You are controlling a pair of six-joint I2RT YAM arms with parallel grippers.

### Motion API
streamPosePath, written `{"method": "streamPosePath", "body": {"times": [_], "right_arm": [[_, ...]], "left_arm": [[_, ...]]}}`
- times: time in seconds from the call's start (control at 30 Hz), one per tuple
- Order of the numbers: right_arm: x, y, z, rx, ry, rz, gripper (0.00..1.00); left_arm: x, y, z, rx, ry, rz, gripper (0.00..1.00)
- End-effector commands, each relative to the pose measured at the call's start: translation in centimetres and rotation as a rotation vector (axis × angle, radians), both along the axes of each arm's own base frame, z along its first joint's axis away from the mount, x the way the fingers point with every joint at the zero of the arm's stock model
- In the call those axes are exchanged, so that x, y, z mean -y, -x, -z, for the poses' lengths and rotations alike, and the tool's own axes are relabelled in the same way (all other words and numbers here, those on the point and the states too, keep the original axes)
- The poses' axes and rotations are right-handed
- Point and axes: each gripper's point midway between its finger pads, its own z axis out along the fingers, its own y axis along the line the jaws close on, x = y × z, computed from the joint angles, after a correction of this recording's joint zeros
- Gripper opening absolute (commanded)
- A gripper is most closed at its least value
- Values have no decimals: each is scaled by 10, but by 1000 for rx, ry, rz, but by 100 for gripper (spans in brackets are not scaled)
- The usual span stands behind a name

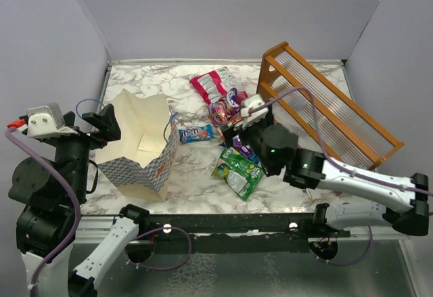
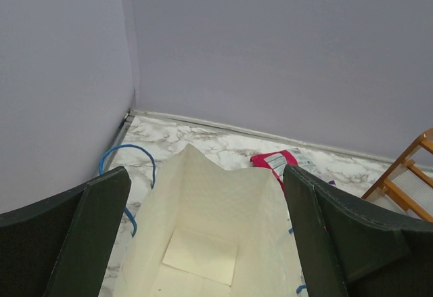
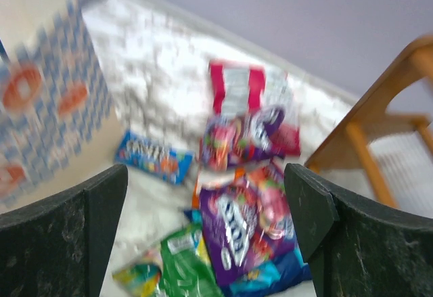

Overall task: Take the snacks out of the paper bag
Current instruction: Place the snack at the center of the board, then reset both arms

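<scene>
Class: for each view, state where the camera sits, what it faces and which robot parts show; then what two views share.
Top external: above and behind the arms, looking down on the table; both arms, left gripper and right gripper show.
Left wrist: on the left arm, looking down into the open paper bag; its fingers frame the view.
Right wrist: on the right arm, facing the snacks; its fingers show.
Shared: both wrist views catch the paper bag, the pink packet and the orange rack.

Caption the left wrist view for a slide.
Open left gripper above the blue-and-white checkered paper bag, no packets visible inside; pink-and-white packet beyond it on the marble table.
</scene>
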Motion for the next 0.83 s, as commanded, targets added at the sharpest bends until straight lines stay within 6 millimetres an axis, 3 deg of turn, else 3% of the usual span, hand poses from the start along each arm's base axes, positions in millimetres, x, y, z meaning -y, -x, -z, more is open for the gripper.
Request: {"method": "streamPosePath", "body": {"times": [0.0,0.1,0.27,0.47,0.8], "right_arm": [[45,-1,-133,169,-163,101,99],[74,7,-198,184,-265,135,99],[121,27,-251,226,-397,127,99],[152,47,-276,247,-515,72,99],[171,46,-279,269,-534,136,99]], "left_arm": [[8,-4,-34,64,-56,42,99],[8,0,-63,113,-47,56,99],[6,13,-99,201,-17,78,99],[6,17,-114,251,6,87,99],[13,10,-113,237,24,108,99]]}}
